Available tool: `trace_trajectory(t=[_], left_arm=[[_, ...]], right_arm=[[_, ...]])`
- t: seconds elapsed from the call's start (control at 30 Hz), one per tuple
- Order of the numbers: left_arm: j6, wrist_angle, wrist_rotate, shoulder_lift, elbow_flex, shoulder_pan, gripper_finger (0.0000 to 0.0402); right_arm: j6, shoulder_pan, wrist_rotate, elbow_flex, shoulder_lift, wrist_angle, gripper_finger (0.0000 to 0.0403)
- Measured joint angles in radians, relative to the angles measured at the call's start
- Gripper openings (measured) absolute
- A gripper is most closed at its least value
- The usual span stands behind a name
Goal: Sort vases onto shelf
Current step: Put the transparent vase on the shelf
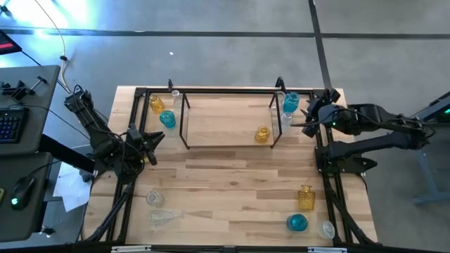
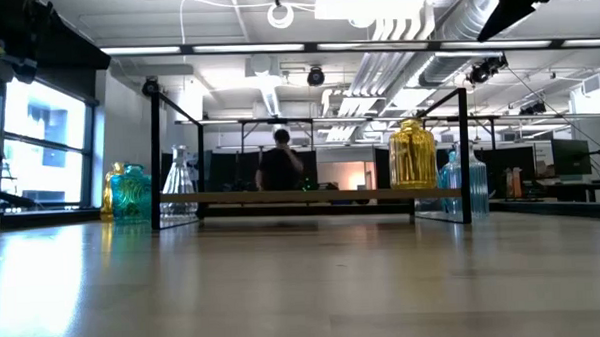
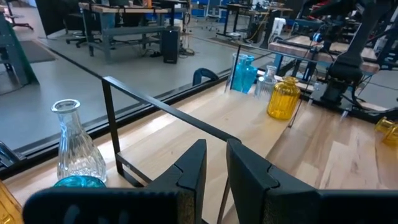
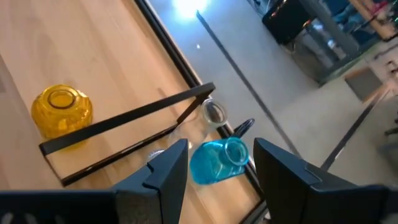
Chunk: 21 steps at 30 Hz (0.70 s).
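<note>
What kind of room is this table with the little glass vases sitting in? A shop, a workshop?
Most likely an open-plan lab or workshop. Behind the light wooden table hang exposed silver ceiling ducts, with rows of workbenches on a bare grey concrete floor, and a black computer keyboard sits beside the table.

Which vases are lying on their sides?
The clear vase at the table's front left, beside an upright clear one, and the yellow vase at the front right. Every other vase stands upright.
</note>
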Motion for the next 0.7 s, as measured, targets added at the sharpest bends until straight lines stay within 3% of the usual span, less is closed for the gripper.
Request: trace_trajectory(t=[0.3,0.7], left_arm=[[0.019,0.003,-0.003,0.000,0.000,0.000,0.0056],[0.060,0.003,0.020,0.000,0.000,-0.001,0.0056]], right_arm=[[-0.018,-0.189,-0.190,-0.001,0.012,-0.021,0.0178],[-0.087,-0.410,-0.363,-0.001,0.115,0.013,0.0281]])
